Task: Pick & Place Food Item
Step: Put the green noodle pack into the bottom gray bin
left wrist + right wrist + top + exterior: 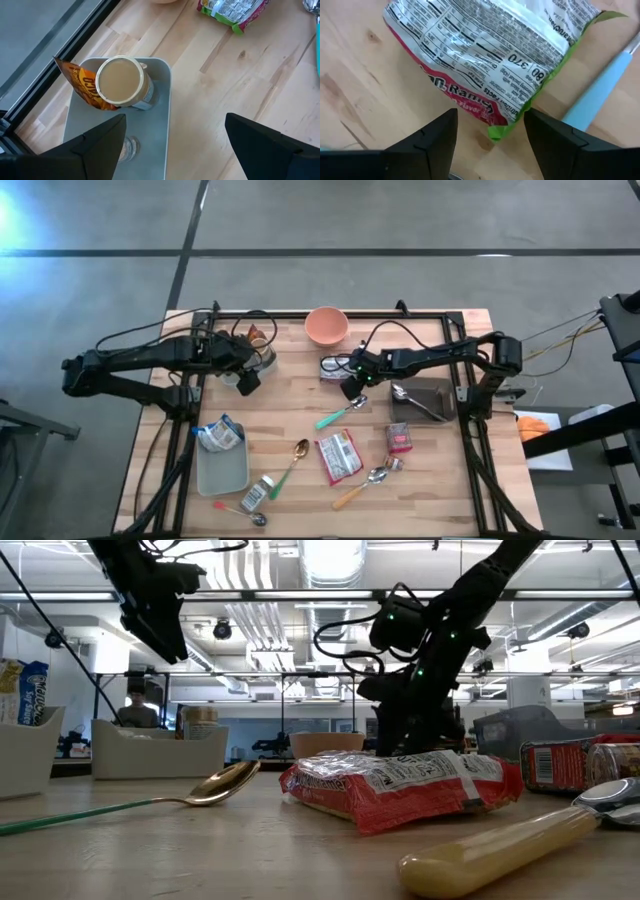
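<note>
Right wrist view showed the right gripper (487, 131) with its fingers partly apart, straddling the near edge of a ramen packet (485, 60) that lay flat on the wooden table (350, 95), beside a light blue utensil handle (605, 85); whether the fingers pressed the packet could not be told. Its back panel read "Ramen", "370" and nutrition facts. The packet was not yet lifted, so picking and placing seemed still ahead. Farther off, the left gripper (172, 137) hung wide open and empty above a grey tray (160, 125) holding a capped jar (122, 82) and an orange packet (82, 85).
</note>
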{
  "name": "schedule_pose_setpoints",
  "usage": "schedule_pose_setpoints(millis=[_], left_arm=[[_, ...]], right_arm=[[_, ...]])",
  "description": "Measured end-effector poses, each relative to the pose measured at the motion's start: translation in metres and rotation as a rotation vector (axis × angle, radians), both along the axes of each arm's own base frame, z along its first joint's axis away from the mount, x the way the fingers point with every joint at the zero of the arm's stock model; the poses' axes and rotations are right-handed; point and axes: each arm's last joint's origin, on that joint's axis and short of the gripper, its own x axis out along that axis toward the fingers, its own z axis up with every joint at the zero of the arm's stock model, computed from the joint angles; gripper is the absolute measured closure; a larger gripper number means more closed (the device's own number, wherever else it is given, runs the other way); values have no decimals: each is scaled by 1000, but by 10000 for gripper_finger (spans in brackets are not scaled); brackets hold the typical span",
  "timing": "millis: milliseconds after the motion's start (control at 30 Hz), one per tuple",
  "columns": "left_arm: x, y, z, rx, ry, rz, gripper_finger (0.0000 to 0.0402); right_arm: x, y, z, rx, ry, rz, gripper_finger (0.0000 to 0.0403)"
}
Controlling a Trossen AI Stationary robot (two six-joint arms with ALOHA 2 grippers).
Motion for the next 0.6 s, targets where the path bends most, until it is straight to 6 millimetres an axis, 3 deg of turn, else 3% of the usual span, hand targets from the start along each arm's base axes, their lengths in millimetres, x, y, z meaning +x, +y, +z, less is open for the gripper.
schedule_pose_setpoints(millis=[300,467,600], left_arm=[[0,0,0,0,-1,0,56],[0,0,0,-3,-1,-2,56],[0,0,0,-17,-4,-8,56]], right_arm=[[1,0,-10,0,38,9,194],[1,-3,-15,-20,62,-3,250],[0,-3,-9,-44,49,32,304]])
